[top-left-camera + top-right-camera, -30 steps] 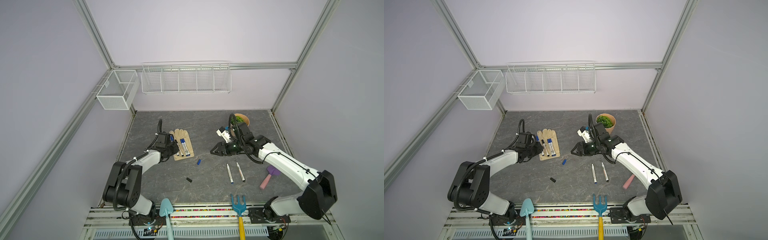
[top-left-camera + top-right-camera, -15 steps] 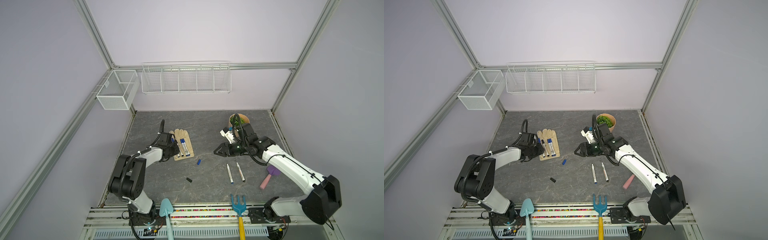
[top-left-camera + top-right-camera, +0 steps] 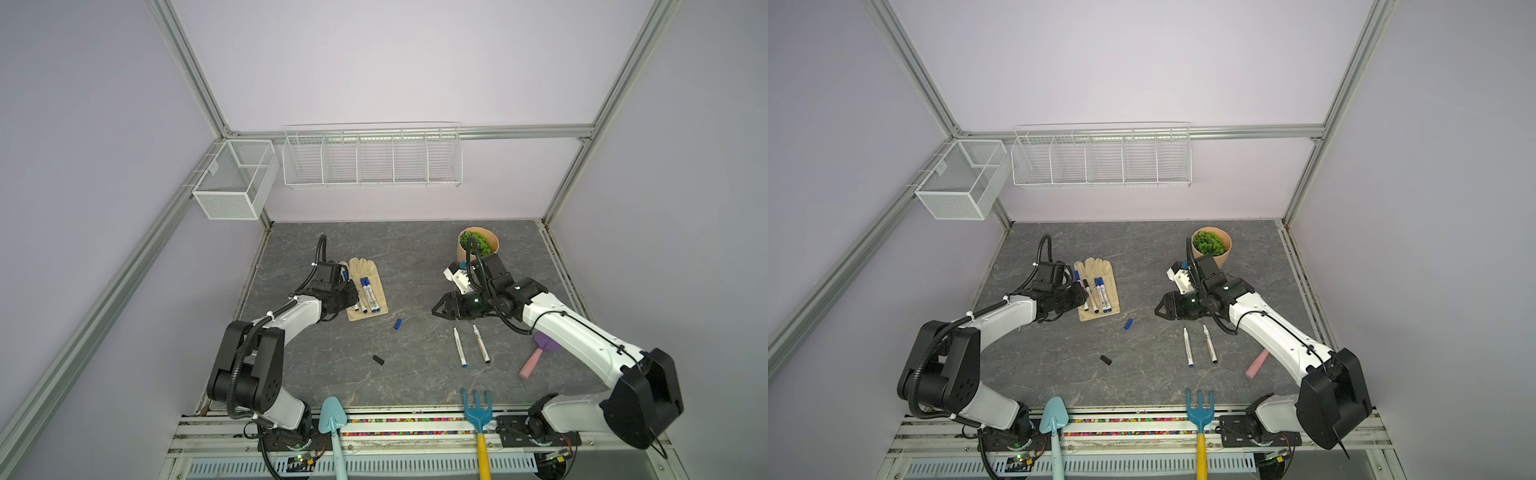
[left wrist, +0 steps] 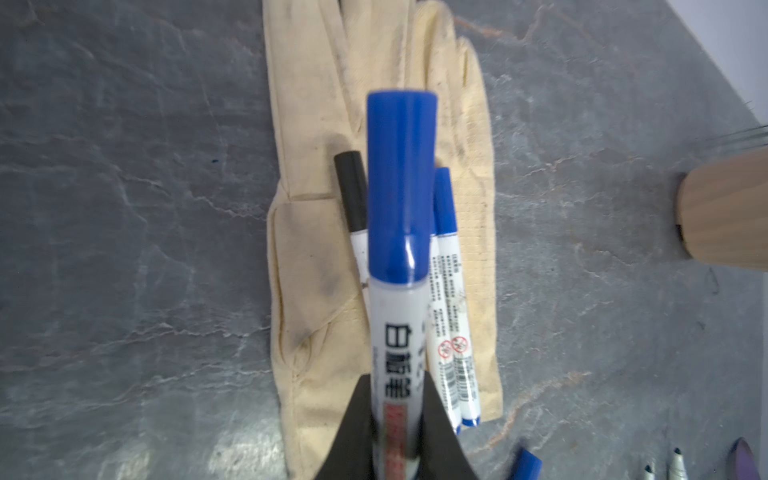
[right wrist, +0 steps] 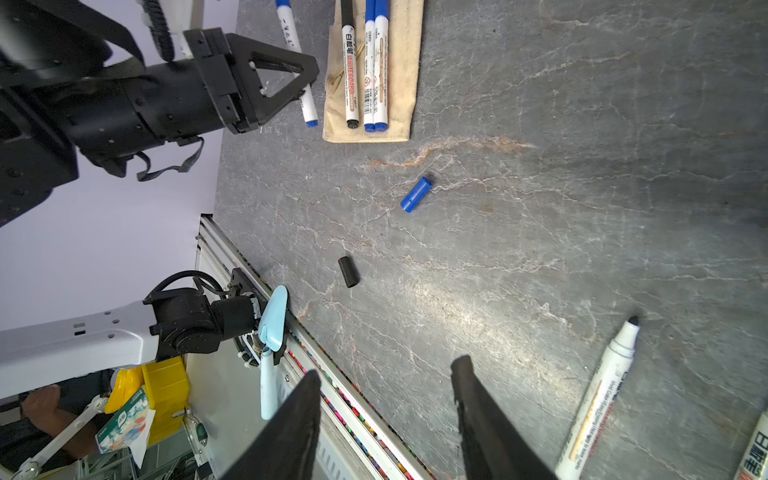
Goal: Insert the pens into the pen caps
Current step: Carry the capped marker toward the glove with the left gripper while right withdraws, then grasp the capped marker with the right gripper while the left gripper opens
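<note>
On the beige fabric glove [image 4: 307, 249] lie three capped white marker pens [image 3: 1101, 296]; the left gripper [image 4: 395, 382] is clamped on a fourth pen [image 4: 399, 332] just above, long axis along the glove, blue-capped end pointing outward. Two bare-tipped white pens [image 3: 459, 347] lie parallel, tips towards the spread, empty right gripper [image 5: 386, 368]: four done, I judge, two left, their loose blue plastic cap [image 5: 416, 194] and black cap [image 5: 348, 272] nearby.

The scene is lit brightly and evenly, and shadows are kept faint. A pale sheen is seen on the worktop [image 5: 457, 299], and the nearest pen [image 4: 397, 291] is rendered slightly blurred.
</note>
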`<state>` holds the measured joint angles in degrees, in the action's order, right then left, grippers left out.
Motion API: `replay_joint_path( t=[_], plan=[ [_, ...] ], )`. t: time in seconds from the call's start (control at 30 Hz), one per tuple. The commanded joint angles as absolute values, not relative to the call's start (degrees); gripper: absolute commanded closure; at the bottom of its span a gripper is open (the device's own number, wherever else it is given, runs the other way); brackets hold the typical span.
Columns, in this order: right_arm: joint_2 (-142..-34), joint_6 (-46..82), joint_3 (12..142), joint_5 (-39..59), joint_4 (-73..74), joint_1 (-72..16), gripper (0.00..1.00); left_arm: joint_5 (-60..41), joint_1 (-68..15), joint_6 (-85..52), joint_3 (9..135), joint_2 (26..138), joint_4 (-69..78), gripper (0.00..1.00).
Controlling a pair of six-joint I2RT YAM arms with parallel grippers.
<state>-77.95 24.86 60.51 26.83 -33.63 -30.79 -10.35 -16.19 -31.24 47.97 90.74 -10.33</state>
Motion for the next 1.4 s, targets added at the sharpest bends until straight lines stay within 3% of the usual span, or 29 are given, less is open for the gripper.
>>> replay_joint_path(
  t=[0.0,0.1,0.2,0.33,0.4,0.57,0.8,0.83,1.0,1.2,1.37],
  plan=[
    [-77.87,24.61,60.12,27.51,-34.07,-30.46,0.46,-10.2,-16.33,-32.21,49.68,93.95,-9.19,0.79],
    [-77.46,24.18,60.04,27.59,-34.67,-30.45,0.46,-7.9,-16.28,-33.66,50.33,95.79,-10.11,0.78],
    [-76.98,23.89,59.8,27.47,-35.07,-30.47,0.46,-6.05,-16.34,-34.76,50.14,96.28,-10.32,0.98],
    [-76.99,23.72,59.85,27.64,-35.33,-30.49,0.45,-3.99,-16.34,-35.09,51.41,96.97,-13.29,1.0],
    [-77.27,23.65,59.78,27.59,-35.25,-30.54,0.45,-3.0,-16.35,-35.24,52.32,97.09,-15.69,0.96],
    [-77.29,23.91,59.25,27.53,-33.85,-30.58,0.43,-2.49,-16.4,-35.15,54.01,96.23,-20.06,0.73],
    [-77.79,23.83,59.13,27.51,-33.13,-30.76,0.41,-4.57,-16.44,-35.16,55.39,94.01,-21.58,0.64],
    [-77.85,23.69,59.09,27.44,-33.09,-30.69,0.4,-4.61,-16.43,-34.97,55.66,93.58,-21.96,0.67],
    [-78.33,24.01,58.89,27.84,-30.48,-31.6,0.41,-5.03,-16.52,-34.44,55.96,90.0,-23.81,1.0],
    [-81.83,23.21,63.04,29.88,-25.71,-35.42,0.41,-15.71,-20.17,-31.7,52.41,82.7,-18.92,1.0],
    [-86.52,24.87,68.37,31.19,-21.56,-36.27,0.41,-18.03,-27.33,-31.35,47.89,76.62,-14.66,1.0]
  ],
)
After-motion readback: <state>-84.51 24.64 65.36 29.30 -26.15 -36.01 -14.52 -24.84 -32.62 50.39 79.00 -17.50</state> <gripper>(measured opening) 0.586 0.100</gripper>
